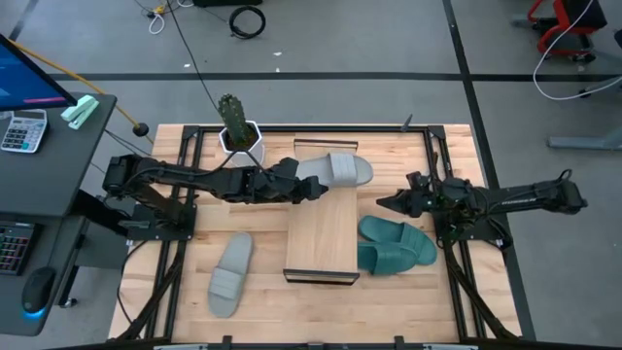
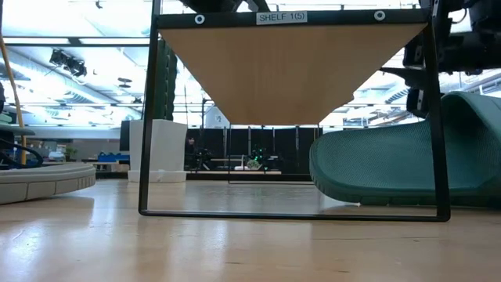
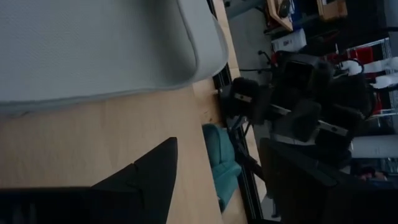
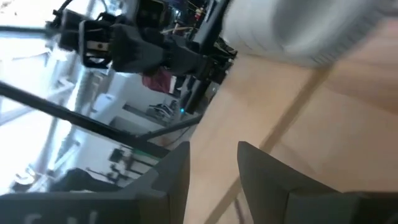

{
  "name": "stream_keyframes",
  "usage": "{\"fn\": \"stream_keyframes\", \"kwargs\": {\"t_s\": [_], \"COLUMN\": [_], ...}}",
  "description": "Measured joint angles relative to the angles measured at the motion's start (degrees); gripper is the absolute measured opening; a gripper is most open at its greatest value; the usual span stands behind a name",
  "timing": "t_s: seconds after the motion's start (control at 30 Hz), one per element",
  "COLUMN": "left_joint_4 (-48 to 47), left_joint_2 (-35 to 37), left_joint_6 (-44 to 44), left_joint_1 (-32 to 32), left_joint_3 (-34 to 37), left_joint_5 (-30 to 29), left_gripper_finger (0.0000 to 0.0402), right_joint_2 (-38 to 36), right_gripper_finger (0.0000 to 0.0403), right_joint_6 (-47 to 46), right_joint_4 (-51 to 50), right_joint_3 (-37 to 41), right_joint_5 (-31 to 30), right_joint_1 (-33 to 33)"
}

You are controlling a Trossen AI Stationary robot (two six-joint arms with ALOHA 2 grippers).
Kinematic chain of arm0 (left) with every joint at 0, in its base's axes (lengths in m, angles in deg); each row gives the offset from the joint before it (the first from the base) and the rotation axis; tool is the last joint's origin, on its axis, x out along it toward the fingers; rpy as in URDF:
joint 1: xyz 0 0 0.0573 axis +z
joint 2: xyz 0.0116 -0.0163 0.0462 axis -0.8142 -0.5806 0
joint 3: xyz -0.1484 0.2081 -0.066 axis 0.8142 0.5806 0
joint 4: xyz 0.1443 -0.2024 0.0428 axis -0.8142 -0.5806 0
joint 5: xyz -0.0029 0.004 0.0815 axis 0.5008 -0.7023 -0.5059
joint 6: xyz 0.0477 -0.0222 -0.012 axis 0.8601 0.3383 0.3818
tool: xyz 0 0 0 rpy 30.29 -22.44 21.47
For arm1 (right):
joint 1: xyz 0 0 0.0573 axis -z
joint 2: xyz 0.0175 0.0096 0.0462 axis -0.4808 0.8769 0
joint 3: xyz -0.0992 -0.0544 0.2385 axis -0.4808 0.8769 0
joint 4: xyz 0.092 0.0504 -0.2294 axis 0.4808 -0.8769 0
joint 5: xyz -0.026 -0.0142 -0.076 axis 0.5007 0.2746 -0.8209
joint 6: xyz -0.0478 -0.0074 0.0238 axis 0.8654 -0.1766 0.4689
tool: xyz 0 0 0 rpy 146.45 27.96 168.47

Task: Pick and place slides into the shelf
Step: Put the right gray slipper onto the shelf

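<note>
The shelf (image 1: 322, 236) stands in the middle of the counter (image 1: 175, 301), with its long side running from the far edge toward the near edge. One light grey slide (image 1: 335, 170) lies across its far end, so it is probably just placed there or about to be set straight. The second grey slide (image 1: 230, 274) lies on the counter to the left of the shelf, not yet picked. The two teal slides (image 1: 397, 245) lie together just beside the right edge of the shelf, one partly over the other, within easy reach of the right arm.

The left gripper (image 1: 313, 189) is at the far end of the shelf, just beside the grey slide on it. In the left wrist view the slide fills the area in front of the fingers (image 3: 155, 174), which stand apart over the board and close on nothing; I cannot tell if a tip touches the foam.

The right gripper (image 1: 386, 203) hovers between the grey slide and the teal pair. Its fingers (image 4: 177, 168) are partly open with a clear gap, and nothing is between them. It seems placed to go for the grey slide on the shelf.

A potted cactus (image 1: 233, 122) stands at the far edge of the counter.
</note>
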Motion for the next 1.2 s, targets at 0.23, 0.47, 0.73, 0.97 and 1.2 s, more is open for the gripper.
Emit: {"fn": "stream_keyframes", "kwargs": {"t_s": [0.23, 0.47, 0.73, 0.97, 1.2], "left_joint_4": [2.29, 7.3, -3.23, -9.4, -11.03], "left_joint_2": [-0.04, -0.07, -0.07, -0.07, -0.07], "left_joint_6": [0.08, 0.76, -2.23, -3.82, -3.56], "left_joint_1": [-0.94, -4.81, -6.9, -4.15, -2.99], "left_joint_3": [0.0, 0.0, 0.02, 0.02, 0.02], "left_joint_5": [-0.03, -1.7, -5.52, -6.14, -5.2], "left_gripper_finger": [0.0231, 0.0227, 0.0219, 0.0203, 0.0176], "right_joint_2": [6.78, 12.08, 13.71, 13.77, 13.77], "right_gripper_finger": [0.0142, 0.0142, 0.0142, 0.0142, 0.0142], "right_joint_6": [5.94, 4.4, 5.75, 5.72, 5.72], "right_joint_4": [-12.06, -14.33, -13.26, -13.35, -13.35], "right_joint_3": [-7.66, -10.43, -12.44, -12.56, -12.56], "right_joint_5": [-2.19, 1.2, 1.86, 2.11, 2.23], "right_joint_1": [3.02, 7.68, 9.74, 10.61, 10.61]}}
